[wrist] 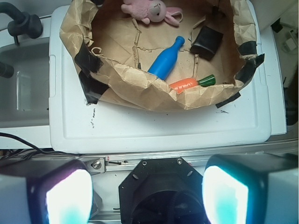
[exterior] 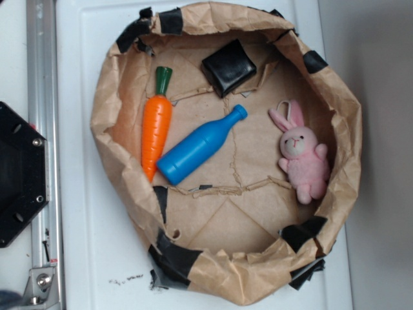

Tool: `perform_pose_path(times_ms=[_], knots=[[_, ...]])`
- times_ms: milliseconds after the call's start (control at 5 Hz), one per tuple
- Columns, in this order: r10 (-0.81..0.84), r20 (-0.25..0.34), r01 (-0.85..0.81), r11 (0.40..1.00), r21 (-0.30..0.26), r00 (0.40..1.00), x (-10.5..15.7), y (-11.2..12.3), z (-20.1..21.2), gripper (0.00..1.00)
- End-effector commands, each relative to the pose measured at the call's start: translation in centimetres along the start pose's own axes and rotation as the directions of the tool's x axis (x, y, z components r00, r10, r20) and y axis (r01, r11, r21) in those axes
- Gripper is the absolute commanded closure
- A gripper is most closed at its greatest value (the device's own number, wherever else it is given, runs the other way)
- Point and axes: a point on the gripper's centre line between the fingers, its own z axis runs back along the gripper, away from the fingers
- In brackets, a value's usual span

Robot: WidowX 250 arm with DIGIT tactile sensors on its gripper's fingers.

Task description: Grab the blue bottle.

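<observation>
Smooth, glossy plastic is seen on the blue bottle (exterior: 198, 146) and carrot (exterior: 155, 129); crumpled matt paper forms the basket wall (exterior: 122, 84); the rabbit (exterior: 302, 158) is plush.

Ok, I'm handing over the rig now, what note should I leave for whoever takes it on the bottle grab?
Gripper: open, holding nothing, far back from the paper bowl, outside its near wall.
Bottle: lying on its side mid-bowl, cap pointing at the black block, base close beside the carrot; contact can't be told. Pink bunny sits apart on the far side.
Done: nothing yet, bottle untouched.
Left: move in over the wall, drop the fingers astride the bottle's body, close, lift.
</observation>
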Motion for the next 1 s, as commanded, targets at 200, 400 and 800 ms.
perform_pose_path(times_ms=[200,400,800], knots=[[0.021,0.094,-0.042,0.973,0.229,0.995,4.7,4.2,-5.3,0.0],[0.244,0.038,-0.247,0.959,0.138,0.969,8.1,5.9,-11.2,0.0],[0.361,0.024,-0.361,0.932,0.018,0.932,17.4,5.9,-16.9,0.0]])
